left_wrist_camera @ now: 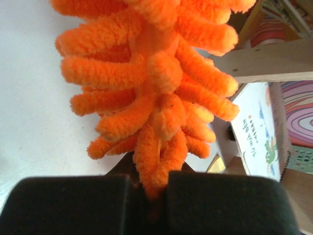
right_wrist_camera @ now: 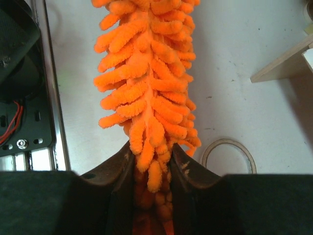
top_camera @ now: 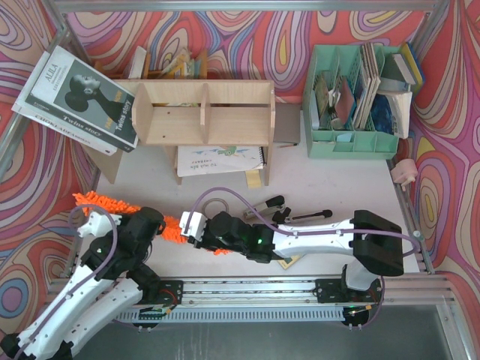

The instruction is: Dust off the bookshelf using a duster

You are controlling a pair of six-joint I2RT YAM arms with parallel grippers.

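Observation:
The orange fluffy duster (top_camera: pixel 94 202) is held up above the near left of the white table, and both arms cover its middle. My left gripper (top_camera: pixel 156 225) is shut on the shaggy strands of the duster (left_wrist_camera: pixel 146 88), which are pinched between the dark jaws of the gripper (left_wrist_camera: pixel 155 191). Just to its right, my right gripper (top_camera: pixel 189 225) is partly open around the duster (right_wrist_camera: pixel 146 73), with fluff between its fingers (right_wrist_camera: pixel 117 166). The plywood bookshelf (top_camera: pixel 202 112) stands at the back centre, apart from both grippers. A shelf board (left_wrist_camera: pixel 264 61) shows in the left wrist view.
A mint-green organizer (top_camera: pixel 352 139) full of books stands at the back right. Large books (top_camera: pixel 75 97) lean at the back left. A spiral notebook (top_camera: pixel 217 160) lies under the shelf. A black clip tool (top_camera: pixel 270 206) and a tape ring (right_wrist_camera: pixel 229 156) lie near the right arm. A metal rail (top_camera: pixel 247 289) runs along the near edge.

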